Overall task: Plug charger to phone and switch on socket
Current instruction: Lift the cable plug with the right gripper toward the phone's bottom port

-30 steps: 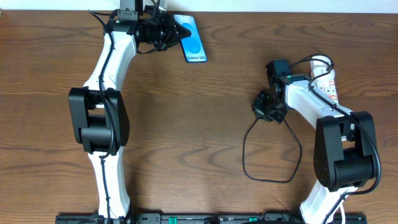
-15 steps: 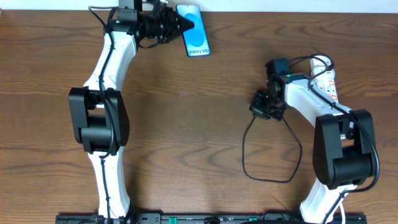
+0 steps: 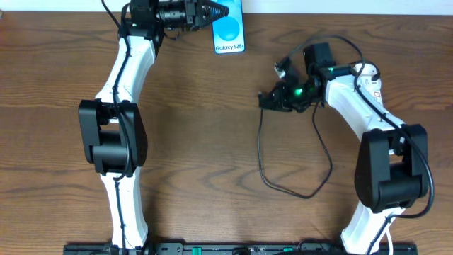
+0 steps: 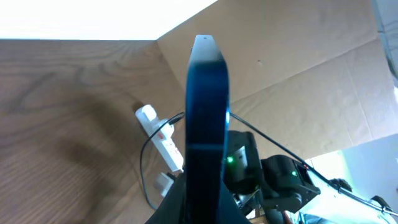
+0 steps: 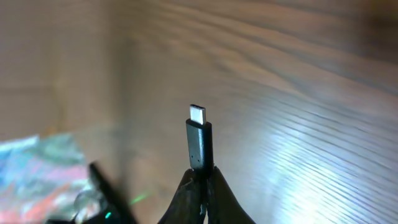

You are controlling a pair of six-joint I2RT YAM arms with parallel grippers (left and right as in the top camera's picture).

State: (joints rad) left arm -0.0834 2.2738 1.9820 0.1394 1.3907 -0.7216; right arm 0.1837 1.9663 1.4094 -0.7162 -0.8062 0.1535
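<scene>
Mid-step on the plug-in: bringing connector to handset. Holding the phone (image 3: 230, 30) in the left tool (image 3: 214, 13), clamped on it near its upper end, at the top centre of the overhead view, blue screen up and seemingly lifted off the tabletop (image 3: 212, 142). Seen edge-on as a dark upright blade in the centre of the left wrist view.

Pinching the charger (image 3: 260, 149) just behind its connector tip (image 5: 199, 140) in the right tool (image 5: 201, 179), closed tight on the black moulding, tip standing upright and free in the middle of the right wrist view. Placed, in the overhead view, right of centre and well apart from the phone, with slack cable looping toward the lower middle. Socket (image 3: 371, 83) at the upper right, partly under the right arm, not yet switched.

To do this well:
- Keep the phone rigid; no regrasping.
- No clear sight of the port in any view. Probably on the short end nearest the "Galaxy S25+" text; confirm before closing in.
- Turn the tip toward that end, flat side parallel to the screen.
- Approach slowly along the phone's long axis, never at an angle.
- Mind the slack; avoid snagging or tugging the loop.
- Push straight in until seated, then release only 1 tool, the right.
</scene>
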